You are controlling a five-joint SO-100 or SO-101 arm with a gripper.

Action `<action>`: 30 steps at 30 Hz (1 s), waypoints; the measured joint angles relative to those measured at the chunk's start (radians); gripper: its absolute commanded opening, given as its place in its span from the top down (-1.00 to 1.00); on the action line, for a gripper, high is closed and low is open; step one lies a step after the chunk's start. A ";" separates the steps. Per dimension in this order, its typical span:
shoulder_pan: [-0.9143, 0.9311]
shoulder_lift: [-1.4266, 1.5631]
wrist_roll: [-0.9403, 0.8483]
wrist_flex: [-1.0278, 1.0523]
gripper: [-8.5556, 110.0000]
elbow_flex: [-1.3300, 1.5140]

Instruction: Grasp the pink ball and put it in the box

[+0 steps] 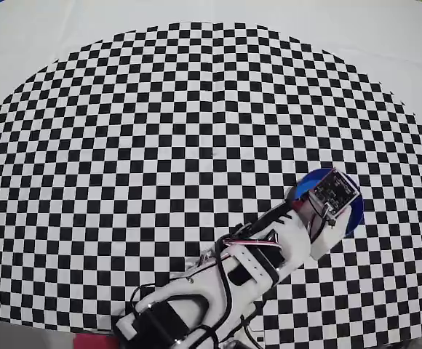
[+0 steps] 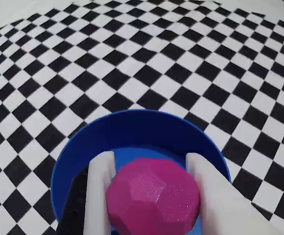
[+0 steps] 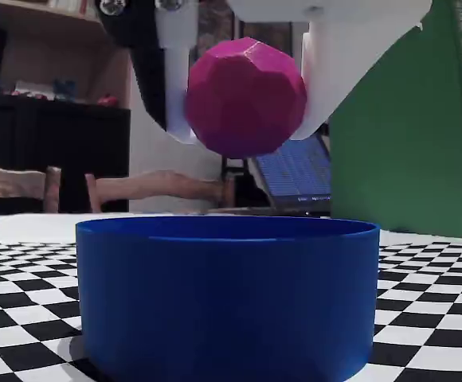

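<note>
The gripper (image 2: 149,196) is clamped on the ball (image 2: 153,197), one white finger (image 2: 99,188) on each side at about its widest part. In the fixed view the ball (image 3: 245,97) hangs clear above the box (image 3: 227,298), with open air between its underside and the rim.

The ball looks like a faceted, printed shell: probably light and rigid, with flat facets that give the fingers something to seat on, though its matte surface could still slip if the squeeze sat off-centre. The hold across the middle seems sound.

In the wrist view the box (image 2: 132,125) lies directly beneath the fingers, its wall ringing them on all sides. In the overhead view the arm hides the ball and most of the box (image 1: 354,215). Only the checkered cloth (image 1: 160,131) surrounds the gripper; nothing stands in the way of a drop, though a hard ball may bounce.
</note>
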 measured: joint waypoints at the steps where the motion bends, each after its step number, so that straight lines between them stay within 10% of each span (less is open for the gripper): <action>1: 0.000 -0.011 0.000 -0.002 0.85 -0.008; 30: 0.000 -0.311 0.000 -0.060 0.85 -0.186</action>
